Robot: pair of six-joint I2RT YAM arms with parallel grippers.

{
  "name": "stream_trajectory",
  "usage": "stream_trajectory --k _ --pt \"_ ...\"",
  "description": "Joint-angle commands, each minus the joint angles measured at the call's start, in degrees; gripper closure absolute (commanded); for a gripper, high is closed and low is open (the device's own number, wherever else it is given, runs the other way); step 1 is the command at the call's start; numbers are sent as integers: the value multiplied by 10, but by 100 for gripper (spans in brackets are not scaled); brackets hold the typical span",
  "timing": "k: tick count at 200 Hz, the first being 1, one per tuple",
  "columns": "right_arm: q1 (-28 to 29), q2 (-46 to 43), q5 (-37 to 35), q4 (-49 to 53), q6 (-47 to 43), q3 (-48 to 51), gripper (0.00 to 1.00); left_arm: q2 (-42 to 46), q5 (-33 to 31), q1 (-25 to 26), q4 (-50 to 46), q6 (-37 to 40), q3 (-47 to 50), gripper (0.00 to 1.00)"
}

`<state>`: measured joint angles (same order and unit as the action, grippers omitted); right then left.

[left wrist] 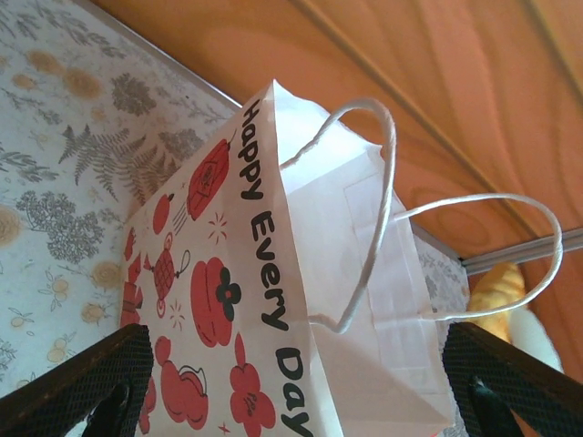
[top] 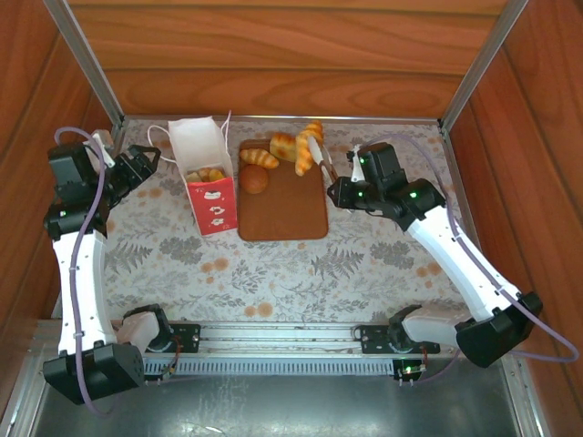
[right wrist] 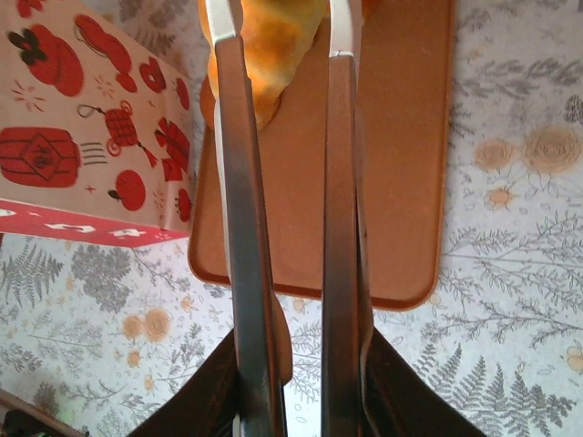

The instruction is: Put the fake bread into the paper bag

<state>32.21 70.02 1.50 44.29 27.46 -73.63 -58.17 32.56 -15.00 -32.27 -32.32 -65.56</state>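
Note:
The paper bag point(top: 205, 173) stands upright left of the brown board point(top: 291, 214), with fake bread point(top: 209, 173) inside it. My left gripper point(top: 146, 164) is open at the bag's left side. In the left wrist view the bag point(left wrist: 273, 300) sits between the wide-apart fingers point(left wrist: 82, 387). My right gripper point(top: 339, 189) is shut on the metal tongs point(top: 319, 157), whose tips pinch a golden roll point(top: 304, 160) over the board's far end. The right wrist view shows the tongs point(right wrist: 241, 182) clamping that roll point(right wrist: 269, 45). A croissant point(top: 260, 157), a round bun point(top: 255, 179) and another roll point(top: 283, 146) lie on the board.
Wooden walls close in the table on three sides. Floral tablecloth point(top: 364, 264) stretches bare in front of the board and bag.

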Motion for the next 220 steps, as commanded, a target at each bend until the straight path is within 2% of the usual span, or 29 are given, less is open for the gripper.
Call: stream_trajectory --k 1,64,119,176,220 --pt "-1 -17 -7 -34 -22 -26 100 -10 27 -4 -6 -3 3 20" --pt "-1 -28 15 -71 -44 -42 100 -52 59 -3 26 -16 -13 47" --pt "0 -36 43 -104 -77 -69 100 -74 65 2 55 -20 -16 57" --pt "12 -29 94 -156 -107 -95 100 -83 63 2 76 -28 -15 88" --pt "62 4 87 -174 -149 -145 100 -75 53 3 78 -29 -7 95"
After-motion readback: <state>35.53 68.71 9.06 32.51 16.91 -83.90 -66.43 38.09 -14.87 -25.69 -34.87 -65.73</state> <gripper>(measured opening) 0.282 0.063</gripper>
